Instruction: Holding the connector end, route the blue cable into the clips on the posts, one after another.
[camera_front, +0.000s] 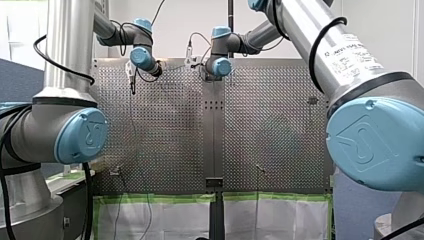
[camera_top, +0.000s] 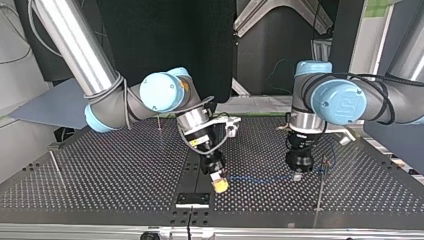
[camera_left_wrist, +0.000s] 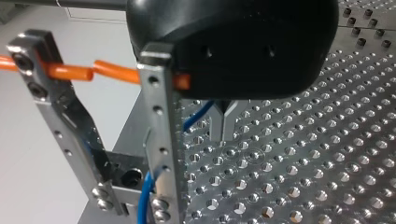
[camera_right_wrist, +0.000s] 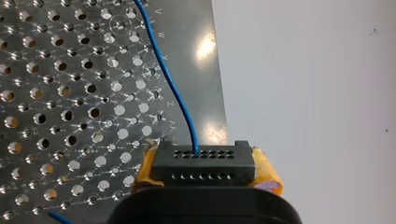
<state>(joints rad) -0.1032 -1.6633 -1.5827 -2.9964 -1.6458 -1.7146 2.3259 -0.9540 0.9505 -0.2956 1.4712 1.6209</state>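
In the top view the blue cable (camera_top: 260, 177) lies along the perforated table between my two grippers. My right gripper (camera_top: 220, 185), with yellow pads, is shut on the black connector (camera_right_wrist: 203, 163), and the cable (camera_right_wrist: 173, 74) leaves the connector's face. My left gripper (camera_top: 298, 173) stands upright over the cable's other stretch. In the left wrist view its metal fingers (camera_left_wrist: 224, 135) are pressed together just above the plate, shut on the cable (camera_left_wrist: 198, 115), which comes out beside them. A thin post with a clip (camera_top: 325, 162) stands just beside my left gripper.
More thin posts stand at the top view's left (camera_top: 55, 162) and behind my right arm (camera_top: 159, 124). A black block (camera_top: 192, 199) sits at the table's near edge. Orange pegs lie across the top of the metal clip on the post by my left gripper.
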